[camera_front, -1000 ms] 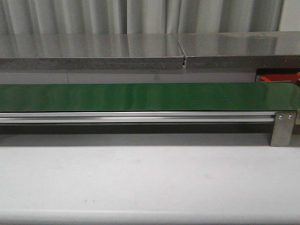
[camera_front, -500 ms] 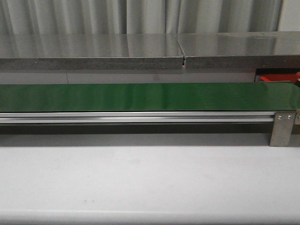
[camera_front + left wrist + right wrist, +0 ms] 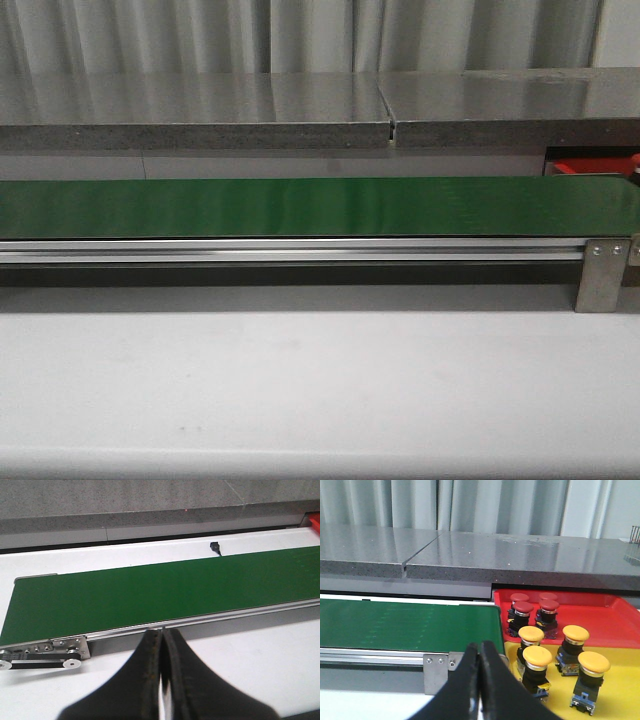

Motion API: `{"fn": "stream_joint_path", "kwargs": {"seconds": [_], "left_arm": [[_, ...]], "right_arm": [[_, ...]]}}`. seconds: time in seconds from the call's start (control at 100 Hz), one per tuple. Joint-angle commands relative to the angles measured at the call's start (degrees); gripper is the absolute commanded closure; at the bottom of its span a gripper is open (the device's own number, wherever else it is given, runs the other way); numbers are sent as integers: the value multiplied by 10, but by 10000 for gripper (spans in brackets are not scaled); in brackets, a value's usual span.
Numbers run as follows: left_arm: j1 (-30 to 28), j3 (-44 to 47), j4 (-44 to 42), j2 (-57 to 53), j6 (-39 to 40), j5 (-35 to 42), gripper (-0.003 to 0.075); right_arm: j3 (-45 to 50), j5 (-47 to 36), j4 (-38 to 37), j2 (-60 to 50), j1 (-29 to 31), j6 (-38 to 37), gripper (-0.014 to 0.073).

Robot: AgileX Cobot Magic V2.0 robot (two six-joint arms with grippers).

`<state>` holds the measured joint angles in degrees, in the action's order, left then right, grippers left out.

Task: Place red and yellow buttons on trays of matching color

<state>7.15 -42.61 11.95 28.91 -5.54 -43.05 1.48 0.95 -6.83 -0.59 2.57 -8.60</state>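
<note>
The right wrist view shows several red buttons (image 3: 523,609) standing on the red tray (image 3: 615,622). Several yellow buttons (image 3: 537,656) stand on the yellow tray (image 3: 620,692) in front of it. Both trays sit just past the end of the green conveyor belt (image 3: 405,625). My right gripper (image 3: 480,649) is shut with nothing in it, hovering before the belt's end bracket, beside the yellow tray. My left gripper (image 3: 162,632) is also shut and empty, over the white table at the near rail of the belt (image 3: 150,595). No button lies on the belt (image 3: 320,205).
A grey stone ledge (image 3: 200,110) with curtains behind runs along the back. The belt's aluminium rail (image 3: 290,250) and metal end bracket (image 3: 603,272) stand above the white table (image 3: 320,380). A sliver of the red tray (image 3: 590,167) shows at the right.
</note>
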Motion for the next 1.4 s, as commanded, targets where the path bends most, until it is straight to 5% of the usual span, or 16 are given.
{"fn": "stream_joint_path", "kwargs": {"seconds": [0.0, 1.09, 1.39], "left_arm": [[4, -15, 7, 3, 0, 39, 741], [4, -9, -15, 3, 4, 44, 741], [-7, 101, -66, -26, 68, 271, 741]], "right_arm": [[-13, -39, -9, -11, -2, -3, 659], [-13, -43, -9, -11, -2, -3, 659], [-13, -43, -9, -11, -2, -3, 659]]}}
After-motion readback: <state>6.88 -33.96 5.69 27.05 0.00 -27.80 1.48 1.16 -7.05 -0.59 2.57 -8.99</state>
